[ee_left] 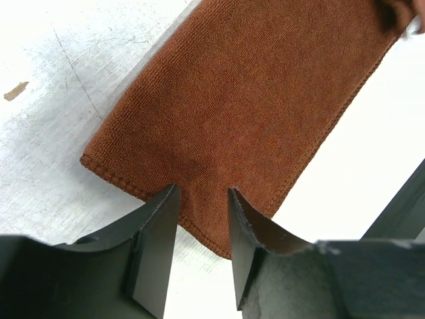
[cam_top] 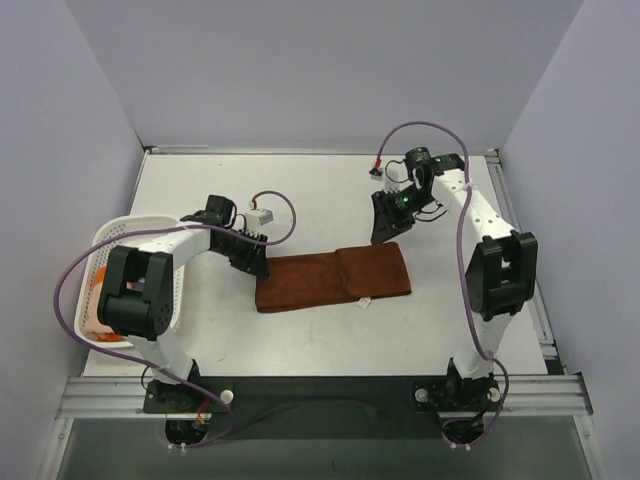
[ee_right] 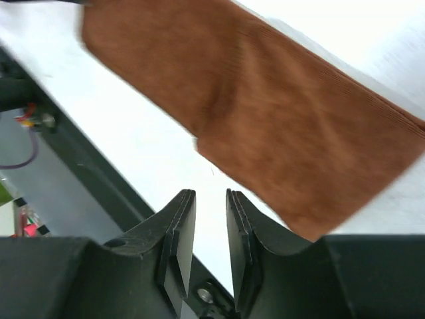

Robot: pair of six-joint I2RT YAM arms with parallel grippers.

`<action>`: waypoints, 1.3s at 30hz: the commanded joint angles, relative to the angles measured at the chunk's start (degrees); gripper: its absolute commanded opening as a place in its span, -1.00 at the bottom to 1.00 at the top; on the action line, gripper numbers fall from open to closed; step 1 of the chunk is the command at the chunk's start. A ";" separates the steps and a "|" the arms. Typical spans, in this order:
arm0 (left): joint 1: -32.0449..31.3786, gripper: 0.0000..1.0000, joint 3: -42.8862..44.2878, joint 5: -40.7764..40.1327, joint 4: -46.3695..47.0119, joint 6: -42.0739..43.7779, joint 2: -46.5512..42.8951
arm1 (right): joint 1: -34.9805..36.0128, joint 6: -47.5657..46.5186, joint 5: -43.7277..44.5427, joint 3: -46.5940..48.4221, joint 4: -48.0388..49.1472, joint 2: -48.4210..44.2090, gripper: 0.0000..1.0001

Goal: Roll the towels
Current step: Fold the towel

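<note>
towel (cam_top: 333, 278) of rust-brown terry lies flat as a long folded strip on the white table (cam_top: 300, 190), midway between the arms. one layer laps the other in a soft step near the middle, and a stitched hem runs along the short end. a small white tag (cam_top: 364, 302) pokes from its near edge. the left gripper (ee_left: 202, 193) is at the strip's left end, dark fingers parted over the hem, pinching nothing. the right gripper (cam_top: 383, 232) hovers by the far right corner, jaws a narrow slit apart, empty. a white plastic lattice basket (cam_top: 120, 225) stands at the left, peach-orange cloth (cam_top: 100, 322) inside.
</note>
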 commanded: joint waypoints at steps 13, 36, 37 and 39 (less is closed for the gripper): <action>-2.03 -0.56 6.53 -12.75 -3.60 3.02 10.43 | -1.85 -1.02 13.20 -13.37 1.60 14.24 -0.53; -3.78 -0.12 24.92 -5.99 -6.07 -2.60 13.87 | -0.27 -0.76 1.67 -19.63 1.08 5.53 -0.14; -3.87 -0.12 24.48 -5.47 -5.45 -3.39 14.13 | -0.18 -0.84 2.02 -19.81 0.99 6.41 -0.15; -4.40 -0.13 24.39 -5.46 -4.75 -3.57 15.54 | 0.00 -1.37 1.94 -20.42 1.16 8.26 -0.19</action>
